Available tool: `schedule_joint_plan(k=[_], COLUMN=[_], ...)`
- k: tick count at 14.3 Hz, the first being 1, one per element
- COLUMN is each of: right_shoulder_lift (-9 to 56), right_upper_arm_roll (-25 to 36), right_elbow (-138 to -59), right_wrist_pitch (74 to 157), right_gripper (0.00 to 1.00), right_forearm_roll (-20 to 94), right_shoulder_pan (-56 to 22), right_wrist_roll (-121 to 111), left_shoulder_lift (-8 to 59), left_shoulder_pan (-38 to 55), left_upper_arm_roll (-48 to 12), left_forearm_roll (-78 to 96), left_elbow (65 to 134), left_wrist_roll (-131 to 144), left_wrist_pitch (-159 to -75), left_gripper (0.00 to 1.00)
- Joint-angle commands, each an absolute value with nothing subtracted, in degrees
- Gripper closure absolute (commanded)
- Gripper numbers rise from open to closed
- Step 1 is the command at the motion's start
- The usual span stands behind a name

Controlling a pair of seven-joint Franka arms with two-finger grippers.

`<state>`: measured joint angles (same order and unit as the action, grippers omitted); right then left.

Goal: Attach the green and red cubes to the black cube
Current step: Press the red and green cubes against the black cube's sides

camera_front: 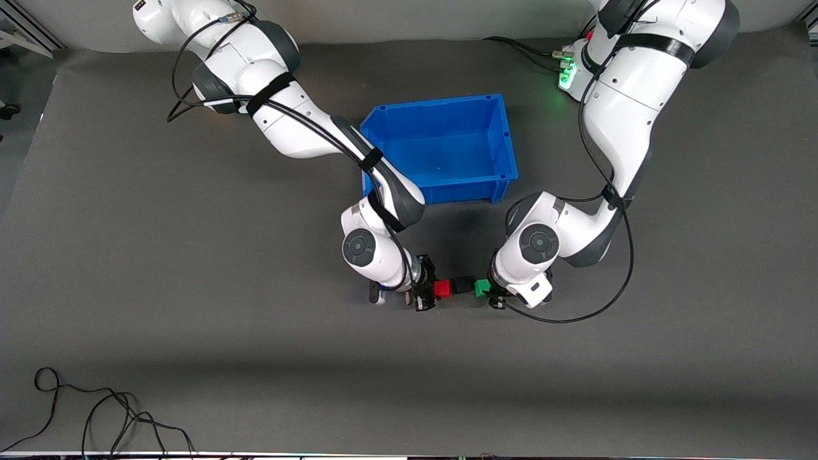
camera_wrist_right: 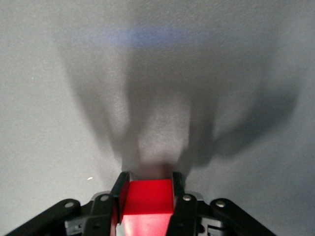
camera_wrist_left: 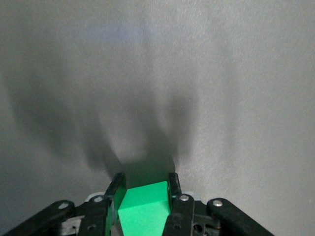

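A black cube [camera_front: 463, 285] sits between a red cube [camera_front: 442, 289] and a green cube [camera_front: 482, 288]; the three form a tight row, nearer to the front camera than the bin. My right gripper [camera_front: 428, 291] is shut on the red cube [camera_wrist_right: 146, 199], at the row's end toward the right arm. My left gripper [camera_front: 492, 294] is shut on the green cube [camera_wrist_left: 145, 209], at the row's end toward the left arm. The black cube is out of both wrist views. Whether the cubes touch I cannot tell.
An empty blue bin [camera_front: 505, 137] stands farther from the front camera than the cubes, between the two arms. A black cable [camera_front: 96, 415] lies at the table's front edge toward the right arm's end. A green-lit box [camera_front: 569, 73] sits by the left arm's base.
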<state>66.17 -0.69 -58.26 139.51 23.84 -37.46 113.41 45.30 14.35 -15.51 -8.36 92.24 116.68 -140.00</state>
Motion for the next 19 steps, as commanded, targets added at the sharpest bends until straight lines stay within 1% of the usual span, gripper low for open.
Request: schedule_joint_plan(k=[1, 5, 6, 7, 8, 11, 12, 13, 14, 15, 18, 19], right_shoulder_lift=[67.94, 67.76, 67.76, 67.76, 67.76, 67.68, 67.68, 67.68, 67.59, 67.59, 67.06, 66.45], right_upper_arm_roll=[-0.61, -1.14, -1.14, -1.14, -1.14, -1.14, -1.14, -1.06, -1.05, -1.05, -1.05, -1.05], right_elbow=[-55.55, -55.55, -55.55, -55.55, -55.55, -55.63, -55.63, -55.72, -55.9, -55.81, -55.72, -55.64], right_wrist_pitch=[140.1, 139.92, 139.92, 139.83, 139.75, 139.48, 139.48, 139.48, 139.48, 139.48, 139.4, 138.09], right_gripper=[0.88, 0.88, 0.88, 0.88, 0.87, 0.85, 0.7, 0.2, 0.07, 0.01, 0.01, 0.0], right_forearm_roll=[23.03, 23.12, 23.12, 23.12, 23.12, 23.12, 23.12, 23.03, 23.03, 23.03, 23.11, 23.2], right_shoulder_pan=[-37.97, -37.88, -37.88, -37.88, -37.88, -37.88, -37.88, -37.88, -37.88, -37.88, -37.71, -37.44], right_wrist_roll=[113.82, 114.26, 114.26, 114.26, 114.26, 114.26, 114.17, 114.26, 114.26, 114.26, 114.26, 114.26], left_shoulder_lift=[47.63, 47.81, 47.73, 47.72, 47.72, 47.64, 47.38, 47.03, 46.33, 45.97, 44.04, 43.86], left_shoulder_pan=[16.26, 16.35, 16.35, 16.43, 16.96, 17.14, 17.05, 16.79, 16.44, 15.83, 12.93, 11.53], left_upper_arm_roll=[-14.77, -14.77, -14.77, -14.68, -14.68, -14.68, -14.68, -14.68, -14.68, -14.68, -14.76, -14.85], left_forearm_roll=[-8.96, -9.05, -9.14, -9.49, -10.97, -11.51, -11.51, -11.51, -11.51, -11.69, -11.6, -11.6], left_elbow=[90.97, 90.97, 90.97, 90.97, 90.97, 90.97, 90.97, 90.88, 90.44, 89.57, 84.83, 82.73], left_wrist_roll=[118.12, 118.83, 118.83, 118.65, 118.74, 118.74, 118.74, 118.65, 118.48, 118.22, 115.15, 114.27], left_wrist_pitch=[-139.04, -137.64, -137.55, -137.55, -137.37, -136.5, -135.97, -134.66, -133.17, -131.68, -126.14, -124.38], left_gripper=[1.0, 1.0, 0.93, 0.25, 0.0, 0.0, 0.0, 0.0, 0.0, 0.0, 0.0, 0.0])
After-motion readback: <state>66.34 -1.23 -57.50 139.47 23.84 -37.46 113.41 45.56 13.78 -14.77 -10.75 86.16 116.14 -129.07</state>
